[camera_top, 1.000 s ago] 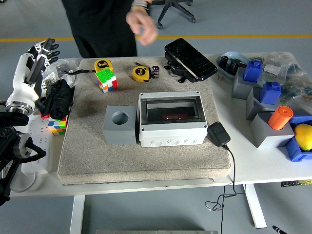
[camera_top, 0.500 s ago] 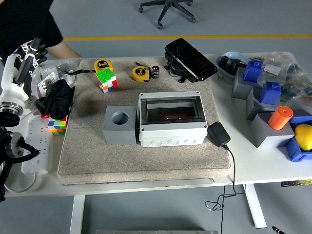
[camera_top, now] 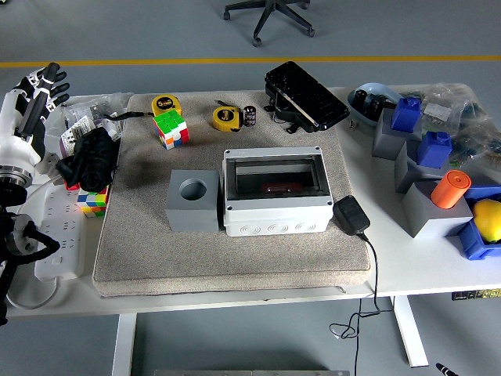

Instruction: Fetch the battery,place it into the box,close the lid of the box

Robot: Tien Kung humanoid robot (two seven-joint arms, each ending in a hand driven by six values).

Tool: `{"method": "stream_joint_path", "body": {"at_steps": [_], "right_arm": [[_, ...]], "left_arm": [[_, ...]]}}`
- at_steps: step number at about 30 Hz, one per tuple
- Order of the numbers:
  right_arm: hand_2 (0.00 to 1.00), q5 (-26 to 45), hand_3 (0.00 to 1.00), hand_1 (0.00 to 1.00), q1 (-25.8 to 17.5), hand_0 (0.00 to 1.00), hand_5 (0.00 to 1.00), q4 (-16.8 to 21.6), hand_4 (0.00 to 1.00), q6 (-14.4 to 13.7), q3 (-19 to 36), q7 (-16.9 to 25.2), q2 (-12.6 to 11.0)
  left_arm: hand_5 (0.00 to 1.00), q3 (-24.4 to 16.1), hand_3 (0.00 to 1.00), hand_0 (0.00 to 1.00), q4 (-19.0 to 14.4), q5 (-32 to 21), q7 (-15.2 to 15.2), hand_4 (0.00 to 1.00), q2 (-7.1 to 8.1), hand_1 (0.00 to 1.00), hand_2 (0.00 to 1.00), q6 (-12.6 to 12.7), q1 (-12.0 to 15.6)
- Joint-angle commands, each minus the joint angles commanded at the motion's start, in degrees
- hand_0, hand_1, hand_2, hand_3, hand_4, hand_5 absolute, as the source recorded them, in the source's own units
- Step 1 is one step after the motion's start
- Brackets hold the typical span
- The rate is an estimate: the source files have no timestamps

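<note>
Box [camera_top: 275,193] sits nearest us, mid-mat, lid seemingly shut. Our left hand [camera_top: 35,98] hovers at the table's left edge, fingers spread, empty. Fetching comes first: we must reach far to the battery [camera_top: 250,115] beside the yellow tape measure [camera_top: 225,118].

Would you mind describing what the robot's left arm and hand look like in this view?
Only the left arm shows, at the left edge. The left hand has black, jointed fingers on a white shell, above a white forearm casing that ends in a silver metal ring. Below that the arm is black, with dark cables looping beside it. No markings are readable.
</note>
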Motion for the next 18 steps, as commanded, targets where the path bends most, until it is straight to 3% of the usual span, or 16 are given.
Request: {"method": "stream_joint_path", "body": {"at_steps": [18], "right_arm": [[0.661,0.1,0.577,0.638,0.1,0.579,0.493,0.0,0.940,0.2,0.1,-0.3,0.1]], "left_arm": [[0.681,-0.3,0.708,0.733,0.0,0.0,0.2,0.998,0.06,0.735,0.735,0.1,-0.2]]}}
